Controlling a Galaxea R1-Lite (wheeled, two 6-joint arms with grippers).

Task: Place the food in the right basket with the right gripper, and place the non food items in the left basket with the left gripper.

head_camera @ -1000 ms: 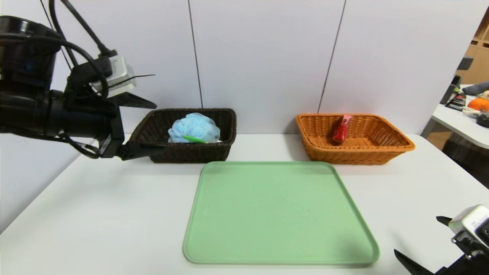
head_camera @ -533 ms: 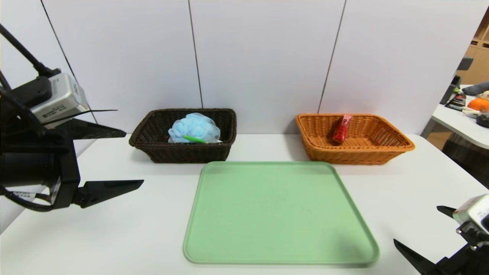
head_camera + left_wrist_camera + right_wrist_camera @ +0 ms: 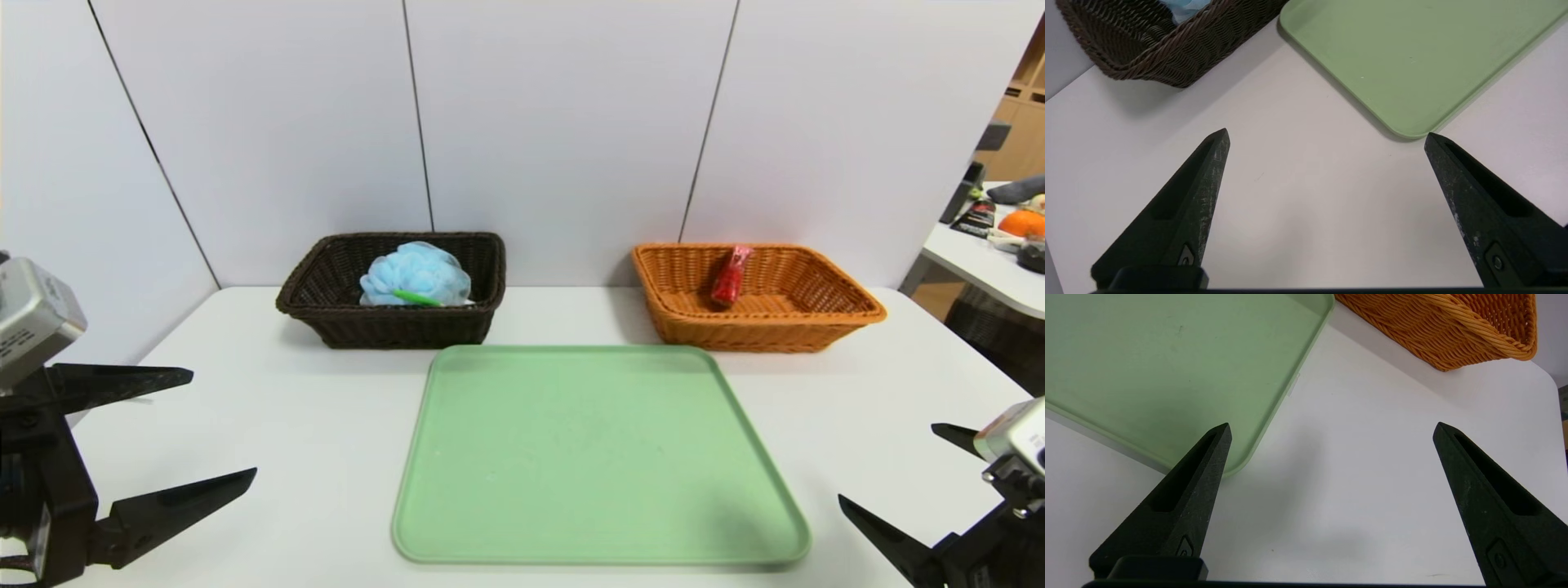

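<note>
The green tray [image 3: 600, 453] in the middle of the frame holds nothing, which suggests the sorting is done. At upper left of centre the dark brown basket [image 3: 326, 282] holds a blue bath pouf [image 3: 415, 273] with a green strip on it, the non-food item, lying well inside the walls. At upper right of centre the orange basket [image 3: 849, 314] holds a red wrapped snack [image 3: 729, 278], propped against its back wall. Each thing sits on the side its own arm can reach. The left gripper [image 3: 184, 433] hangs at the lower left edge, its fingers spread wide and holding nothing, over bare white table [image 3: 310, 408]. The right gripper [image 3: 906, 482] sits at the lower right corner, likewise splayed and holding nothing, beside the tray's near corner. Both seem drawn clear of the baskets, the left one still drawing back.
</note>
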